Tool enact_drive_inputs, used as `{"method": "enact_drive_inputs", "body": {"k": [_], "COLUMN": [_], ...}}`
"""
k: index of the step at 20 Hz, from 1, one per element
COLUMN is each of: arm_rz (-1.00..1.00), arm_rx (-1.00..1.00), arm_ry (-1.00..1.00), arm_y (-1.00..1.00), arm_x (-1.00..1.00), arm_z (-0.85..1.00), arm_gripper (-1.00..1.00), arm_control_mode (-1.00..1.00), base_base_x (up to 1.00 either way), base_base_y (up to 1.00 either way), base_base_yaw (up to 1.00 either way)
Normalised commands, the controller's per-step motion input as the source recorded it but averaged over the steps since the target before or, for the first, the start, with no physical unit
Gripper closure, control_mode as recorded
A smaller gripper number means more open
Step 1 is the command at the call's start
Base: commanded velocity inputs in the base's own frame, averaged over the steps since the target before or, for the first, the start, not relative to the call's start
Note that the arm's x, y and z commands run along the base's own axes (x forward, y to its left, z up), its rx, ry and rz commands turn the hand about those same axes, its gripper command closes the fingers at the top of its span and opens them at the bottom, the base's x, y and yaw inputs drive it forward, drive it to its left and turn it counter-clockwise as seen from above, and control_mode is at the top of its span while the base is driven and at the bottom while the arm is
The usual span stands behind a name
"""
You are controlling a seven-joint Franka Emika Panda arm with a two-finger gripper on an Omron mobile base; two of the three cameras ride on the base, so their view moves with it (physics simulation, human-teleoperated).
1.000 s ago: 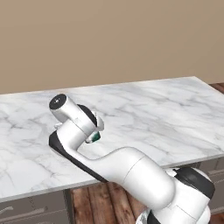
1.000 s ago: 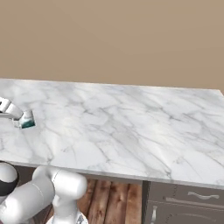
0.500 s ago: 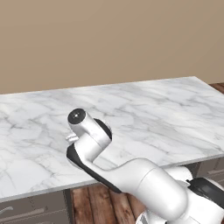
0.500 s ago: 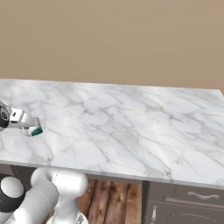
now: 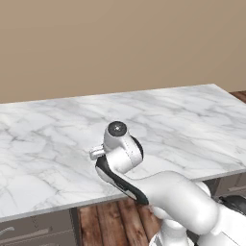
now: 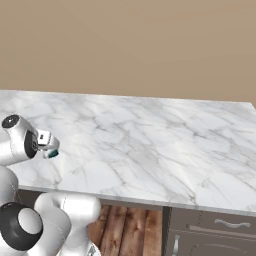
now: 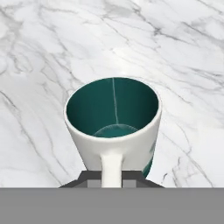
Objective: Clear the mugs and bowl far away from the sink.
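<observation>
Arm: we see our white arm (image 5: 158, 185) come up from 5 o'clock in the left base view, with its round wrist low over the near part of the counter.
Change: half a second ago the wrist was more to the 9 o'clock side; now it is nearer the middle of the counter, and the same shift shows in the right base view.
Hand: our gripper (image 7: 112, 179) is closed on the handle of the mug, at 6 o'clock in the hand view.
Mug: the mug (image 7: 114, 122) is pale outside and dark teal inside. We look straight into it. In the right base view it is the small teal bit (image 6: 50, 153) at the tip of the hand, at 9 o'clock.
Counter: the white marble counter (image 5: 182, 120) is right under the mug, and we see bare stone all around it.
Touching or not: we cannot tell if the mug's bottom is on the stone or just above it.
Meaning: we think the mug is being carried along the counter. If this spot is far from the sink, we can set it down here.
</observation>
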Motion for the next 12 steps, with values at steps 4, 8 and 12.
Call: {"method": "enact_drive_inputs", "body": {"k": [4, 8, 12], "arm_rz": [0.12, 0.07, 0.02], "arm_rx": [0.20, 0.14, 0.00], "arm_ry": [-0.07, -0.13, -0.13], "arm_y": [-0.27, -0.10, 0.00], "arm_x": [0.03, 0.03, 0.22], "arm_z": [-0.51, -0.47, -0.41], "arm_gripper": [1.00, 1.00, 1.00], "arm_control_mode": [-1.00, -1.00, -1.00], "base_base_x": [0.00, 0.00, 0.00], "base_base_y": [0.00, 0.00, 0.00], "base_base_yaw": [0.00, 0.00, 0.00]}}
